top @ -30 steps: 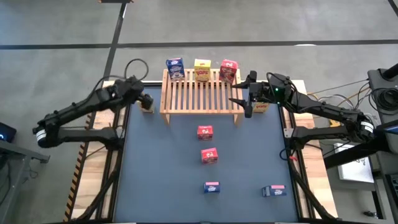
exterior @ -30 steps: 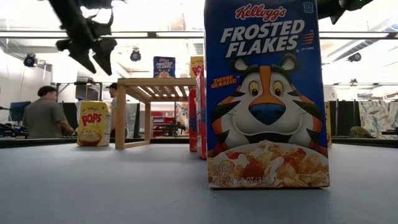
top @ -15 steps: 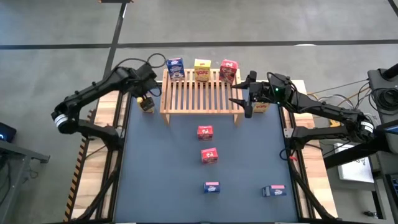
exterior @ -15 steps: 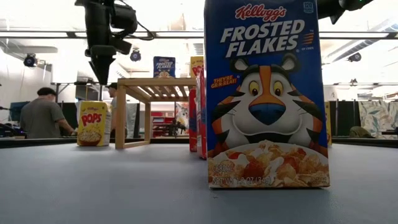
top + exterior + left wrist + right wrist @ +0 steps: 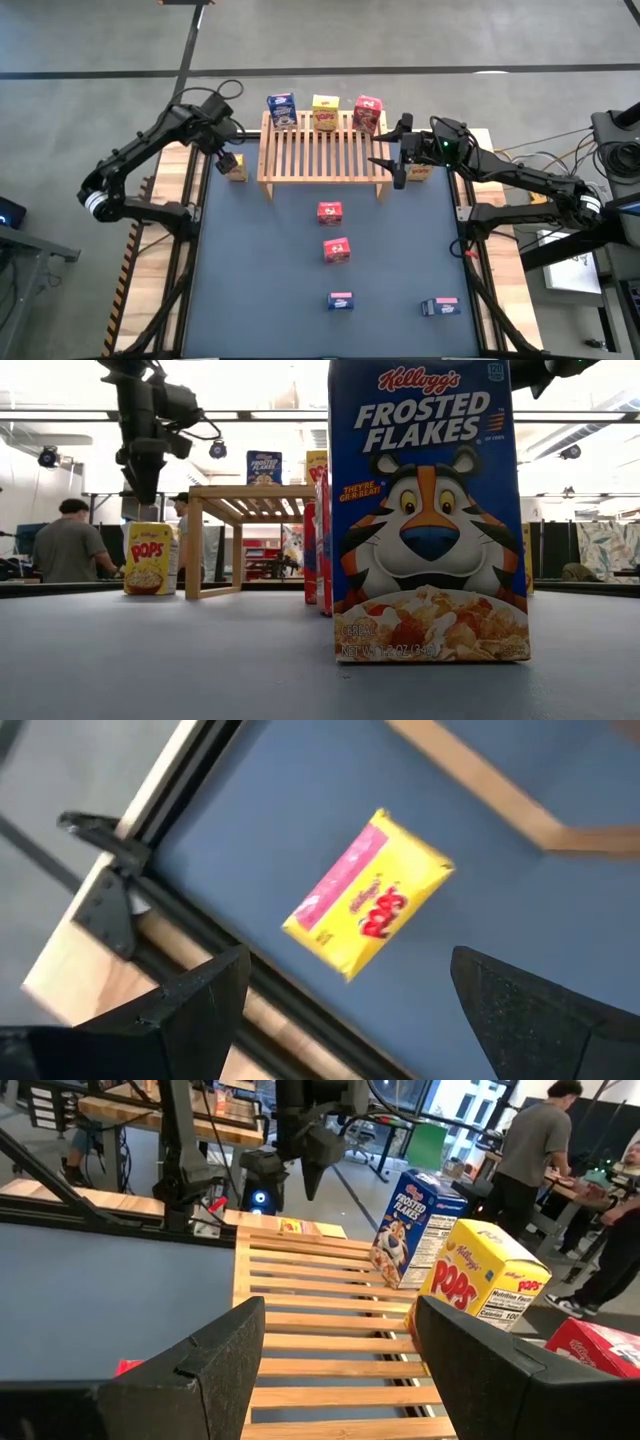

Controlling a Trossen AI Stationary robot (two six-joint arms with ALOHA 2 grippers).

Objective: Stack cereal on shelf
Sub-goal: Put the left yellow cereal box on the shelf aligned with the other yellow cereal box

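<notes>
While left tool (image 5: pixel 226 152) hangs over yellow box (image 5: pixel 235 166) on worktop (image 5: pixel 260 270), fingers spread, gripping nothing, I see risk: light cardboard, sharp edges, smooth print, off-centre pinch could tip or spin it against shelf (image 5: pixel 322 150) leg.
Shelf: pale wood, thin slats with gaps; narrow box base could catch between bars. Three boxes already on far edge, crowding possible.
Right tool (image 5: pixel 399 172) waits open beside shelf's right end, over second yellow box (image 5: pixel 420 172).
Red, blue boxes loose mid-worktop.
</notes>
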